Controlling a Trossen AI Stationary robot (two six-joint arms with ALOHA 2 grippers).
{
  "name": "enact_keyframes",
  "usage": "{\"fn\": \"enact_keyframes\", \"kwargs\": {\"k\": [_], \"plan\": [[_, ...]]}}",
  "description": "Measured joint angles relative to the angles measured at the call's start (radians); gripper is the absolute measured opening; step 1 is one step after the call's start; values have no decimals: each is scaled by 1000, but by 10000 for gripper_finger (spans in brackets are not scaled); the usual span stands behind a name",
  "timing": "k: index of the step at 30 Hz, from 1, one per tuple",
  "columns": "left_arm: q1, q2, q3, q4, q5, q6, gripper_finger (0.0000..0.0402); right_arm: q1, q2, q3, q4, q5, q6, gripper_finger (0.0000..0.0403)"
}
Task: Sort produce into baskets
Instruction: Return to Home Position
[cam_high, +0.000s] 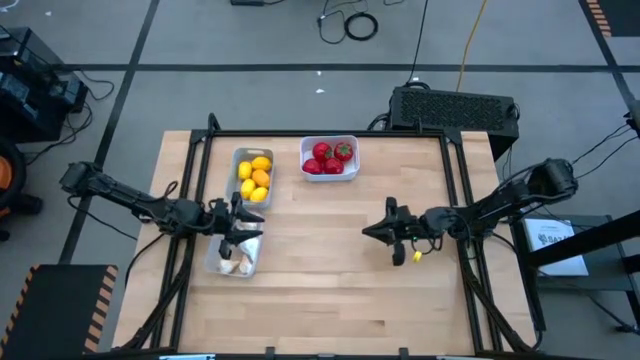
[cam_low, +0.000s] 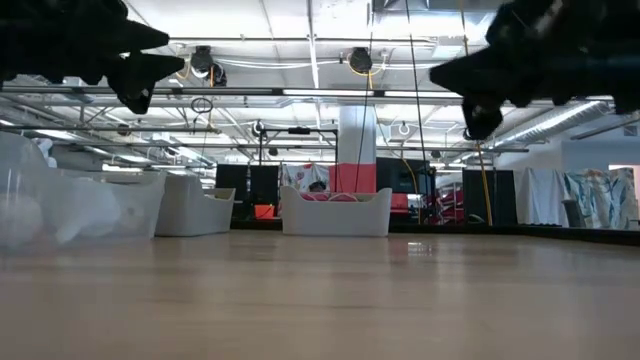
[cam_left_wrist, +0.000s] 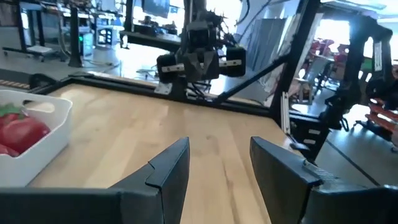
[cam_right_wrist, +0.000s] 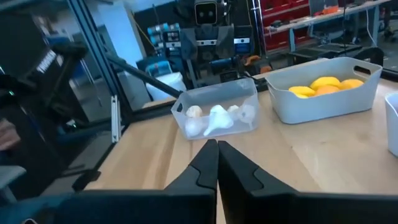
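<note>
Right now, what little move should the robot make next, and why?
Probably draw the left arm back from above the clear basket: garlic lies in it, lemons fill the grey basket, red fruits the white basket, nothing lies loose on the table, and its jaws stand open, empty.

Left claw (cam_high: 246, 225) spread, right claw (cam_high: 370, 230) pinched together, both arms raised, pointed inward

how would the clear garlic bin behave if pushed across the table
Probably slides easily: the clear bin looks like thin plastic on a smooth wooden table. Likely light, holding only a few garlic bulbs. Those loose bulbs may roll inside.
</note>
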Motion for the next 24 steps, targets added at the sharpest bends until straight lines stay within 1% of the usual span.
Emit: {"fn": "enact_keyframes", "kwargs": {"k": [4, 13, 14, 18, 21, 24], "plan": [[0, 0, 0, 34, -18, -1, 176, 0, 0, -51, 78, 0, 15, 0], [0, -1, 0, 56, -19, -25, 176, -9, 0, -57, 106, -10, -50, 0], [0, -2, 0, 56, -19, -25, 176, -15, 0, -57, 118, -32, -61, 0], [0, -25, 0, 44, -19, -3, 176, -56, -16, -58, 126, -196, -79, 0], [0, -73, 0, -4, -31, 1, 176, -89, -43, -89, 126, -213, -75, 0], [0, -122, 0, -58, -39, -26, 176, -115, -83, -158, 149, -212, -41, 0]]}}
